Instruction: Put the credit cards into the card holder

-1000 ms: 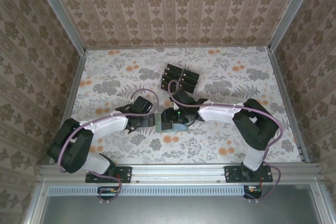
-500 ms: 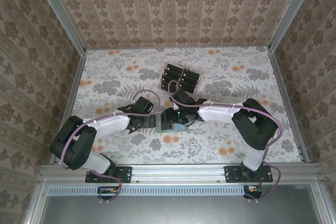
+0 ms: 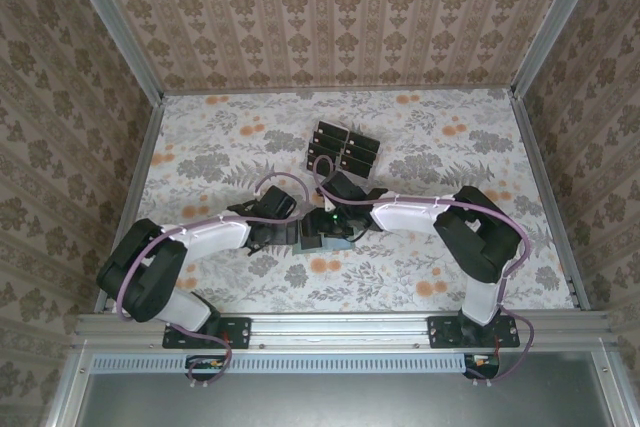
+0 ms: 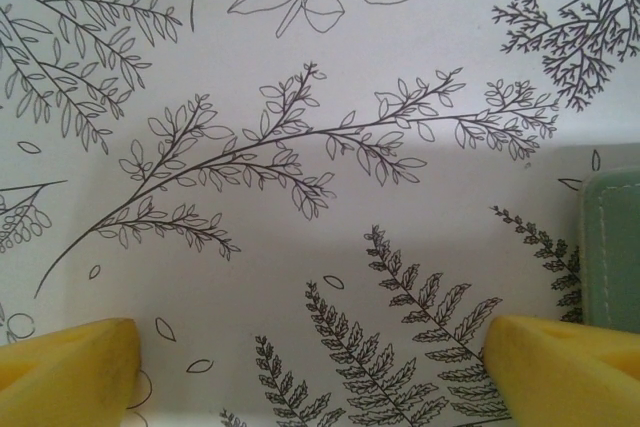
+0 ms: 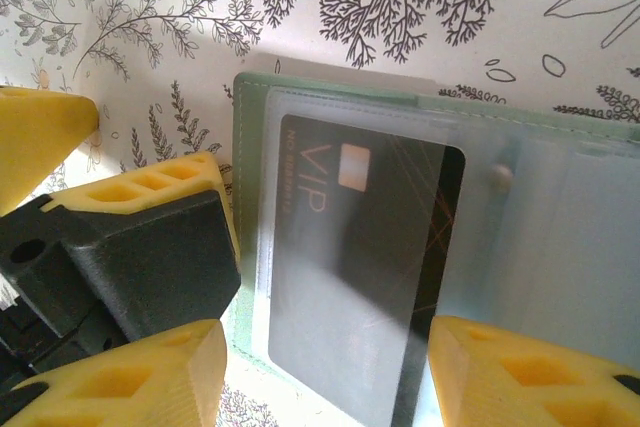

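Right gripper [image 5: 325, 372] shifted, one card [image 5: 370, 237], one holder [image 5: 580, 247]

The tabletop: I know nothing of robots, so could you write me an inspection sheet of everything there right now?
Surface: table, floral-print cloth, flat.
Job's things: grey-green card holder lies open; one dark card marked VIP shows through its clear pocket; more dark cards stand in a rack farther back.
Clutter: nothing seen.
Grippers: left claw open and empty beside the holder's edge; right claw straddles the card's near end, grip unclear.
Cables: purple cables run along both arms.
Surroundings: patterned walls, metal frame post at each side.
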